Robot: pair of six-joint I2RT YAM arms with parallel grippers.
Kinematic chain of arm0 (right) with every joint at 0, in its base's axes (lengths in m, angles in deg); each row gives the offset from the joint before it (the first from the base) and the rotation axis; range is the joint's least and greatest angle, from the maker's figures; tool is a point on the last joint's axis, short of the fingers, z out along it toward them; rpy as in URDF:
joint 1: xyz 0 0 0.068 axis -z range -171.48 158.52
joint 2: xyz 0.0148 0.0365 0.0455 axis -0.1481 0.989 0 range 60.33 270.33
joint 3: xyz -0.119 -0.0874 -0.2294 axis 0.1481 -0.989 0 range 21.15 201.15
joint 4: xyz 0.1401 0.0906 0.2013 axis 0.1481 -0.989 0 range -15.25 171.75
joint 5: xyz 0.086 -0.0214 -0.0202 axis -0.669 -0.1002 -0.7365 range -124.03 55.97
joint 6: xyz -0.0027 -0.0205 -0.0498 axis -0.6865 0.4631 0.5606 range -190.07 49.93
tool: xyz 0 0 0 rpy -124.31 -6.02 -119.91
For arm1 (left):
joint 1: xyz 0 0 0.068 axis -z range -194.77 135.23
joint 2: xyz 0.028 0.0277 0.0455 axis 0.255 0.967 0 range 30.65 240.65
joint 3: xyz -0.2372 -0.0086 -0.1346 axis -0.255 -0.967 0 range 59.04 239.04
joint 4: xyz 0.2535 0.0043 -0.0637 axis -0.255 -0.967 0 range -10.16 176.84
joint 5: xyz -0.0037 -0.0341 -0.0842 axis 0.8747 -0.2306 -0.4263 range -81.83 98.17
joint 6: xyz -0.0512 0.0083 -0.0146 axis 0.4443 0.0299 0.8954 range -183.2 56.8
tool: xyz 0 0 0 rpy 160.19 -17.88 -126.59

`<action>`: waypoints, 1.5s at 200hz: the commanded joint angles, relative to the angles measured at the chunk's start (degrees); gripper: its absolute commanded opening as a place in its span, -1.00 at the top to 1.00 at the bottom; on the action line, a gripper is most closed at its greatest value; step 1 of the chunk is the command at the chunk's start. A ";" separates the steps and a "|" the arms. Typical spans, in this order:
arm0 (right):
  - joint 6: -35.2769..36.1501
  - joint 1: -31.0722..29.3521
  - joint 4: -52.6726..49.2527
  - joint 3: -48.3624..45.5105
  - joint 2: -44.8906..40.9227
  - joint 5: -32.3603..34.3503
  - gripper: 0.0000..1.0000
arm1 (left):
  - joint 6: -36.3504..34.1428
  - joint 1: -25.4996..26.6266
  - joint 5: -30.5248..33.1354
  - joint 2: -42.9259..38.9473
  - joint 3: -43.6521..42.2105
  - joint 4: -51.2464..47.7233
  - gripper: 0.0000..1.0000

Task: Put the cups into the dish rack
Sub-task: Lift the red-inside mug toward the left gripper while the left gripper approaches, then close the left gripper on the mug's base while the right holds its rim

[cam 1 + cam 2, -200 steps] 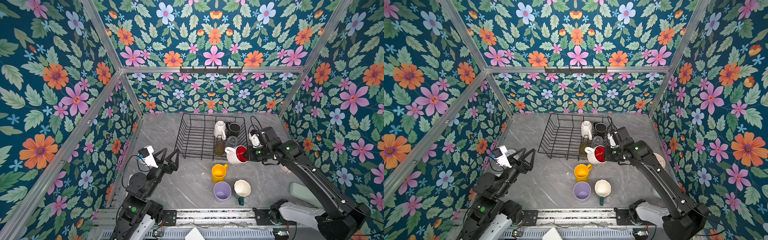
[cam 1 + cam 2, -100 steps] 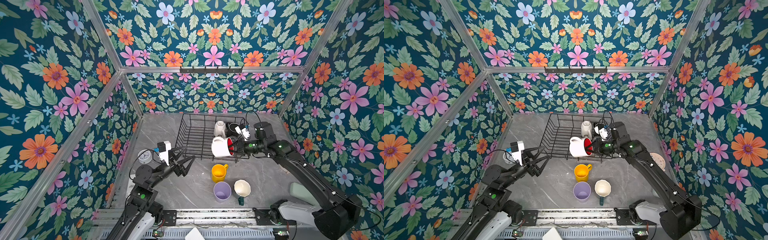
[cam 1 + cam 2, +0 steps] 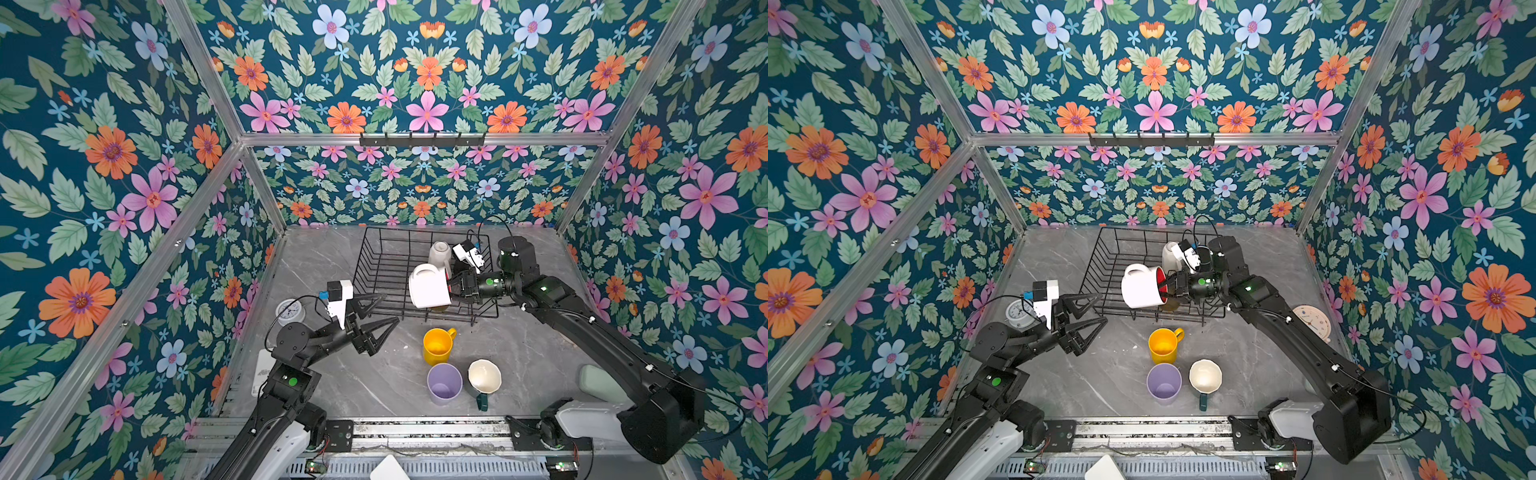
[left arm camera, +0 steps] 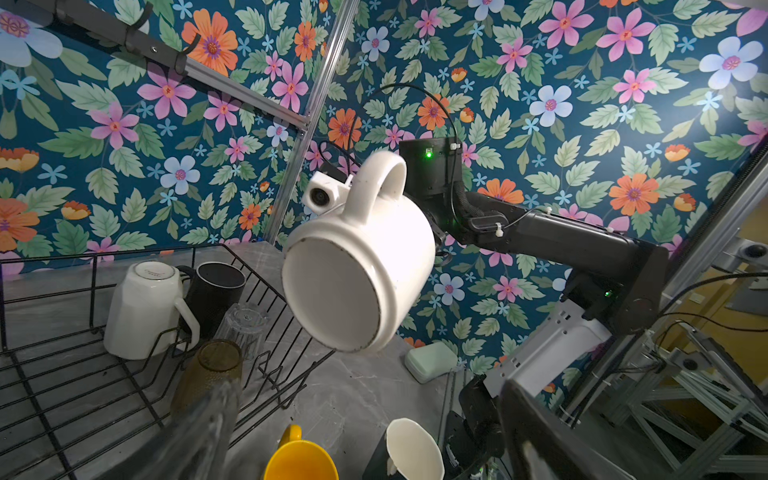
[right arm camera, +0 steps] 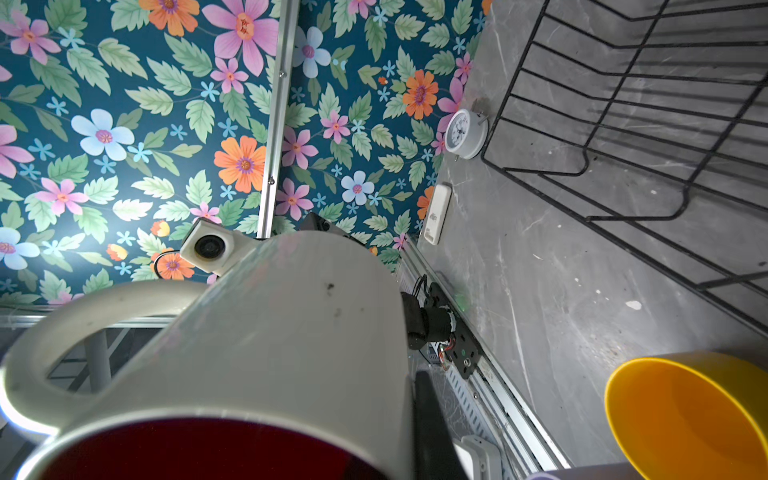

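My right gripper [image 3: 452, 286] is shut on the rim of the red-inside mug [image 3: 428, 286], which hangs on its side over the front middle of the dish rack [image 3: 365, 257], base toward the left. Inside the rack a white mug [image 4: 143, 307] stands upside down next to a black mug [image 4: 216, 286], a clear glass [image 4: 245, 328] and an olive-amber glass [image 4: 212, 370]. On the table in front stand the yellow mug [image 3: 436, 345], lilac tumbler [image 3: 444, 383] and teal mug with cream inside [image 3: 484, 378]. My left gripper [image 3: 389, 308] is open and empty, left of the yellow mug near the rack's front left corner.
A white round clock [image 3: 290, 311] stands by the left wall and a flat white device [image 3: 262, 372] lies in front of it. A second round clock [image 3: 1312, 322] and a mint-green box [image 3: 598, 380] sit by the right wall. A black hook rail [image 3: 422, 139] hangs on the back wall.
My right gripper has carried the red-inside mug left and back over the rack, turning it on the way. My left arm has moved to the right near the rack's front corner, still open.
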 commanded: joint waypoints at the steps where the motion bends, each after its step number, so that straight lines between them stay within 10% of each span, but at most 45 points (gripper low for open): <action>1: -0.80 -1.20 5.61 1.06 0.70 -2.42 1.00 | -0.15 -0.04 -2.73 0.45 0.60 3.31 -0.99; 300: -5.83 -15.45 17.57 4.36 10.50 -6.13 1.00 | 0.38 -0.04 -5.89 1.07 0.68 4.72 -0.99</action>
